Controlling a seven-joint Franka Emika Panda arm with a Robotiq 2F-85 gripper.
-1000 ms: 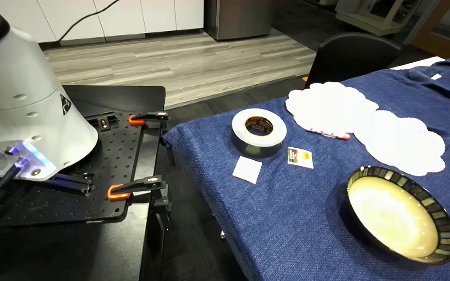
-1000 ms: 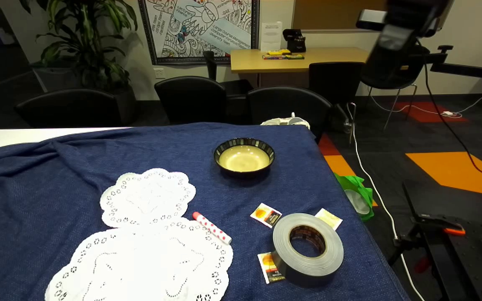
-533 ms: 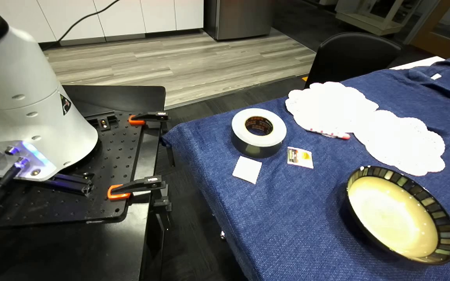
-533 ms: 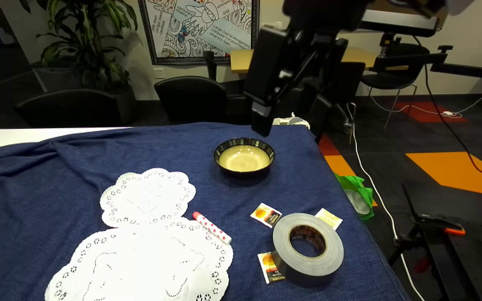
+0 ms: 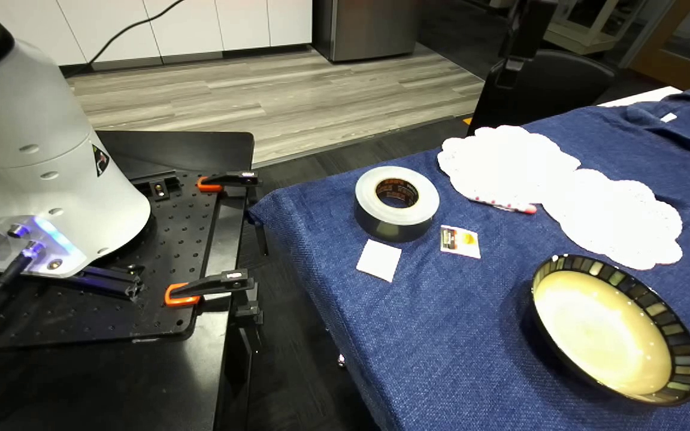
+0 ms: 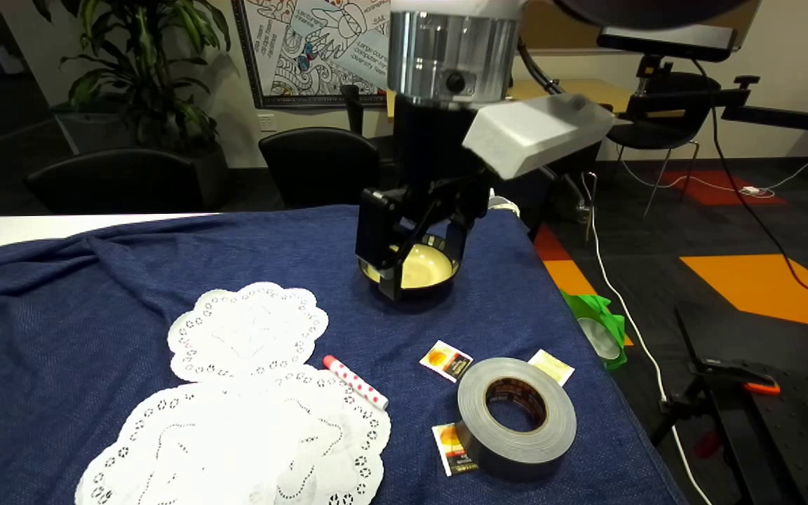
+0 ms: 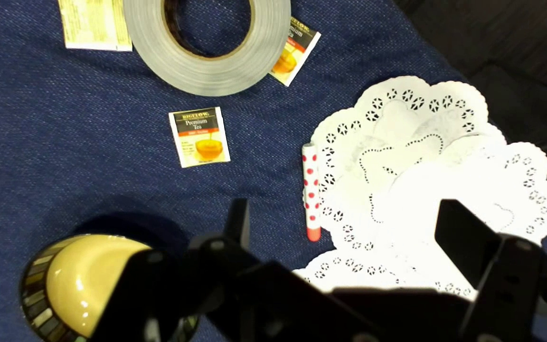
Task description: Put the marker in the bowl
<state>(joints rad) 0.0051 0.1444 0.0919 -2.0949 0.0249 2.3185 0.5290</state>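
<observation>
The marker is slim, white with red dots and a reddish end. It lies at the edge of a white doily in both exterior views (image 5: 502,205) (image 6: 356,383) and in the wrist view (image 7: 311,192). The bowl, cream-yellow inside with a dark patterned rim, stands on the cloth in both exterior views (image 5: 602,335) (image 6: 428,267); the wrist view shows it (image 7: 81,275) partly hidden by a finger. My gripper (image 7: 344,209) is open and empty above the table. In an exterior view the gripper (image 6: 421,273) covers part of the bowl; a finger shows at the top of an exterior view (image 5: 508,72).
A roll of tape (image 5: 398,203) stands on the blue cloth with tea packets around it, one (image 7: 200,137) lying between tape and bowl. Two white lace doilies (image 6: 250,337) lie flat beside the marker. The table edge drops off on the robot's side.
My arm has come down into view, the gripper moving left and lower in an exterior view; a finger now shows at the top elsewhere. The marker and bowl have not moved.
</observation>
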